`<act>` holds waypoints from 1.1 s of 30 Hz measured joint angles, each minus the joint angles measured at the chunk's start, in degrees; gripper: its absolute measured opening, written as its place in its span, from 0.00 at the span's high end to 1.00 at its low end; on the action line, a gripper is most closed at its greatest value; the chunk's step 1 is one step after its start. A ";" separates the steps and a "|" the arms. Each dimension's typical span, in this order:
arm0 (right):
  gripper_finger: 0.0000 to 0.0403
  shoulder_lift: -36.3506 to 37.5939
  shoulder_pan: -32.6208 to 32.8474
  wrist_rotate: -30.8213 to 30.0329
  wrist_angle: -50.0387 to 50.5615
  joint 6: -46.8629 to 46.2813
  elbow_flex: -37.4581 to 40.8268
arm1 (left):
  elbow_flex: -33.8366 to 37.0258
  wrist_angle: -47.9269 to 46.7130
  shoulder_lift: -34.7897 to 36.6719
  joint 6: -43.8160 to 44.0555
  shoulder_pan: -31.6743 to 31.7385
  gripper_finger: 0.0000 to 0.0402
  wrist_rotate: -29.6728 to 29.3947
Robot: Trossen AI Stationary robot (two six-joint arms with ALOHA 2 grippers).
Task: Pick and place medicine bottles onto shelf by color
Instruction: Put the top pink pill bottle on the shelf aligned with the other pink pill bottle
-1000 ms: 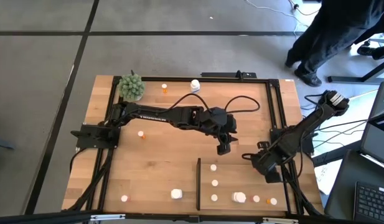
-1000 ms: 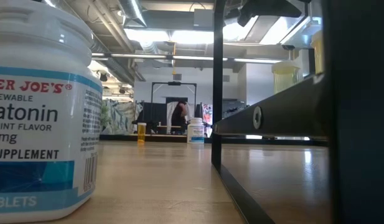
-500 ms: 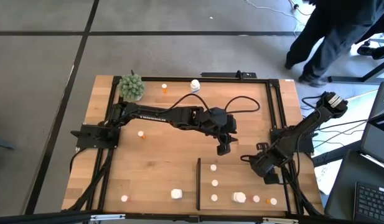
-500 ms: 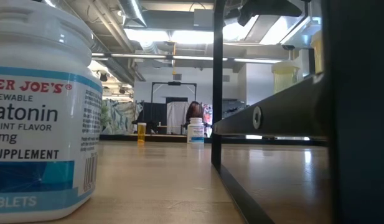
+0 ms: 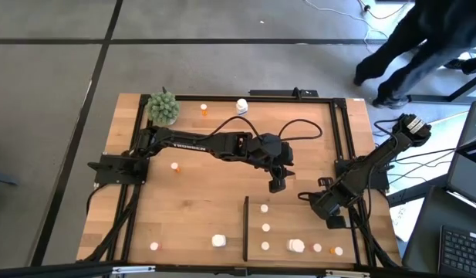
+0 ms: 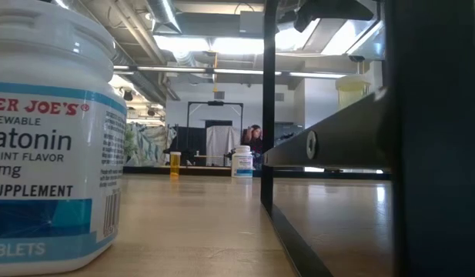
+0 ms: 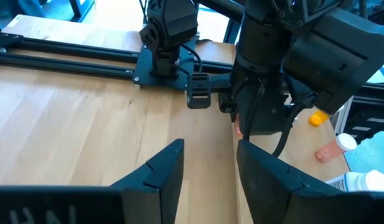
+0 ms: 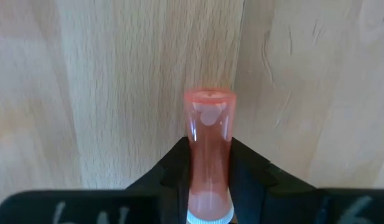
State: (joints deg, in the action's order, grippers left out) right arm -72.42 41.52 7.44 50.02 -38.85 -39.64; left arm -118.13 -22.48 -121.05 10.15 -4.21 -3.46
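Held bottle: I see a small translucent red medicine bottle with a white cap (image 8: 208, 155) between the right claw's (image 8: 208, 180) two dark fingers, both pressed against its sides, so I read that claw as gripping it; the bottle's closed end points away from the wrist over bare wood.
Right claw position: in the high view my right claw (image 5: 331, 210) sits at the desk's right side, just beside the far end of the shelf area, with the black frame rail close by.
Shelf: the flat pale-wood shelf panel with a thin black strip (image 5: 246, 226) lies at the near right of the desk.
Bottles on shelf: three small white-capped bottles (image 5: 265, 227) stand in a column just right of the strip; a chunkier white bottle (image 5: 297, 245) and one red and one orange bottle (image 5: 335, 249) sit along the near edge.
Loose bottles: one orange (image 5: 204, 109) and one white with a label (image 5: 241, 106) at the far edge, one (image 5: 174, 165) mid-left, two more (image 5: 217, 240) near the front.
Left claw: my left claw (image 5: 276, 184) hangs over the desk's middle, fingers apart, nothing between them.
Desk: light wooden desk (image 5: 199, 201) with a spiky green plant ball (image 5: 163, 107) at its far left corner.
Low view: a large white supplement jar (image 6: 48, 138) fills the left foreground.
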 joint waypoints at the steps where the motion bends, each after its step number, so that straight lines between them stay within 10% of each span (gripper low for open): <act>1: 0.79 -0.02 0.00 0.00 0.08 0.02 -0.06 | 0.00 0.00 0.00 0.00 0.00 0.65 0.00; 21: 0.79 -0.13 -6.14 -0.38 2.94 0.30 -3.55 | 0.00 -2.93 0.31 -0.04 -0.09 0.65 1.29; 33: 0.79 -0.07 -6.54 -10.74 14.66 3.27 -11.62 | -0.06 -6.48 2.28 -1.65 -0.46 0.65 1.50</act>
State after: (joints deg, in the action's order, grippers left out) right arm -72.49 34.98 -3.30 64.68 -35.59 -51.26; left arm -118.18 -28.96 -118.78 8.51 -4.67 -1.96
